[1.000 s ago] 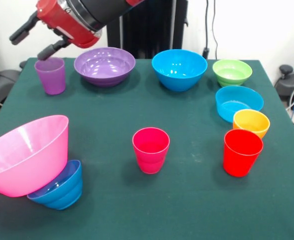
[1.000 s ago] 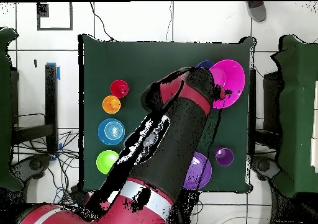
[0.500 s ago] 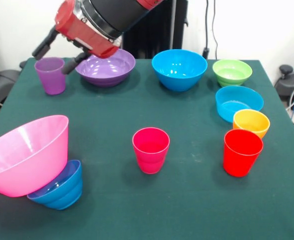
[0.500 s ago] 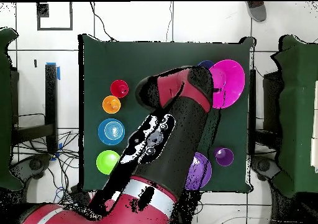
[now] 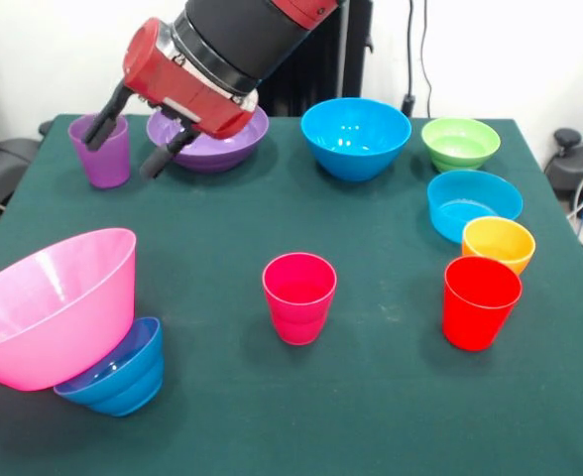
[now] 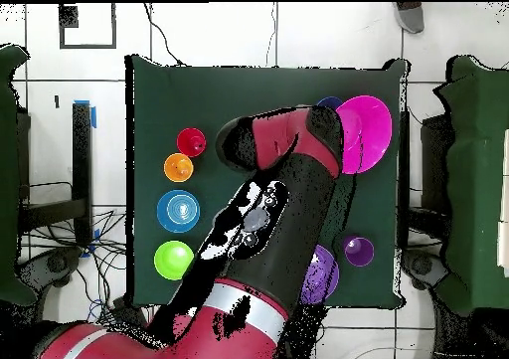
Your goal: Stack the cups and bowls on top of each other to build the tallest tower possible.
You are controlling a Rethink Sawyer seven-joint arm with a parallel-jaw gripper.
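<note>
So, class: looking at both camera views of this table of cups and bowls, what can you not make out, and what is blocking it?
- Overhead view: the arm covers the magenta cup, the large blue bowl and most of the purple bowl.
- Overhead view: the pink bowl hides nearly all of the small dark blue bowl.
- Front view: the gripper overlaps the purple bowl's rim and the purple cup; contact cannot be judged.

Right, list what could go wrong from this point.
1. The open pincer hangs high in front of the purple cup and the large purple bowl, nearer the pink bowl, so a slightly off descent could tip the pink one.
2. The huge pink bowl leans tilted on the small dark blue bowl, likely an unsteady base that may slip when loaded.
</note>
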